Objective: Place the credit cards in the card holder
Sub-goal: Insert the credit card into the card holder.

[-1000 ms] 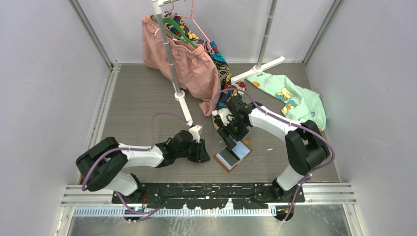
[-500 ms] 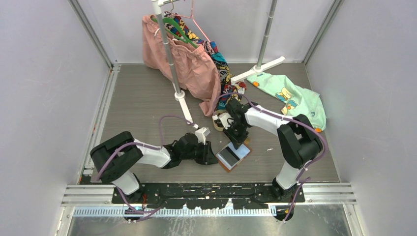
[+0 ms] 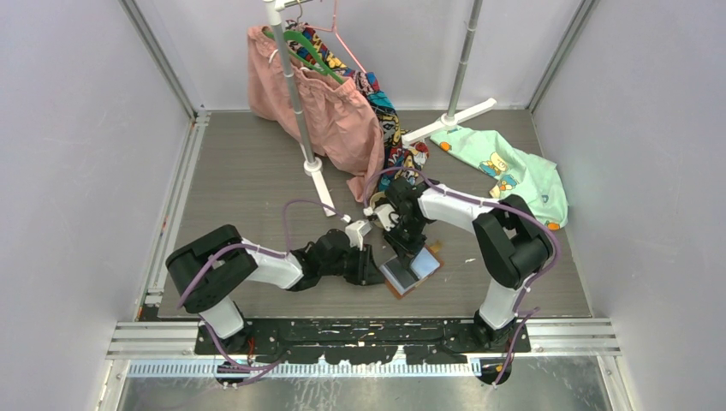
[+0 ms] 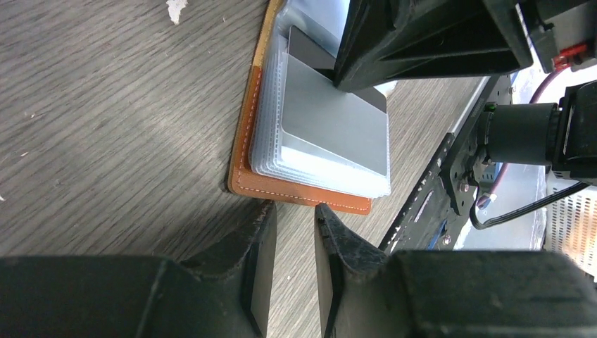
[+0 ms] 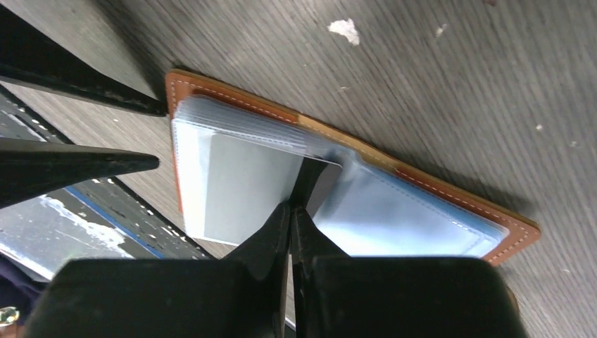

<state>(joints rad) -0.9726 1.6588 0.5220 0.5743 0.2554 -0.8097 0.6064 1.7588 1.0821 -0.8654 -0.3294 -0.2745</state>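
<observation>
Card holder lies open on the tabletop, a grey card already sleeved; right pincer clamps a dark card at its pockets, insertion seemingly unfinished; left pincer slightly apart, empty

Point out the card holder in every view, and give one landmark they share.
Top external: card holder lies open just below centre, slightly right.
Left wrist: card holder at upper middle, beyond the left fingers.
Right wrist: card holder across the centre.
Shared landmark: right fingers, shut on a dark card over its fold.
</observation>
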